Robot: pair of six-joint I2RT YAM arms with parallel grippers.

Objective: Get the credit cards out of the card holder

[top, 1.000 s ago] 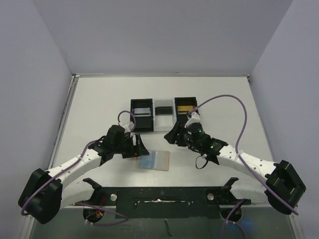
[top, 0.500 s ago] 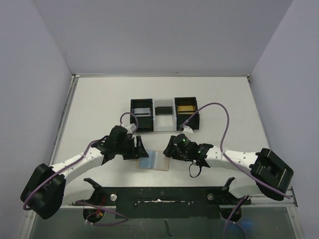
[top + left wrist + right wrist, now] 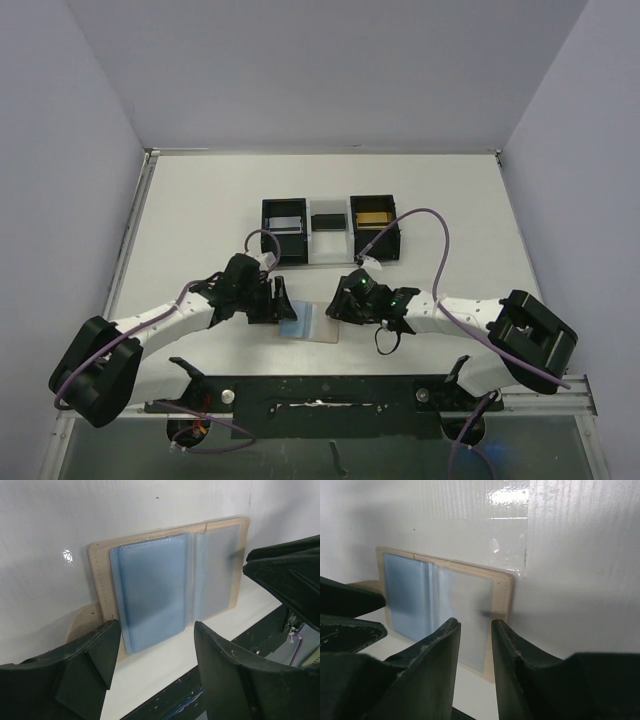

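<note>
- The card holder (image 3: 447, 600) is lying open and flat on the white table (image 3: 570, 580) — its tan rim framing two blue-grey sleeves.
- The right gripper (image 3: 475, 626) is hanging over the holder's right edge, jaws narrowly apart, clasping nothing.
- The left gripper's fingers (image 3: 345, 602) are showing at the left.

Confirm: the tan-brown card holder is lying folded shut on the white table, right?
Not quite. The flat tan-brown rectangular card holder lies on the white table opened flat, not folded shut; the left wrist view shows its clear sleeves and a light blue-grey plastic card.
</note>
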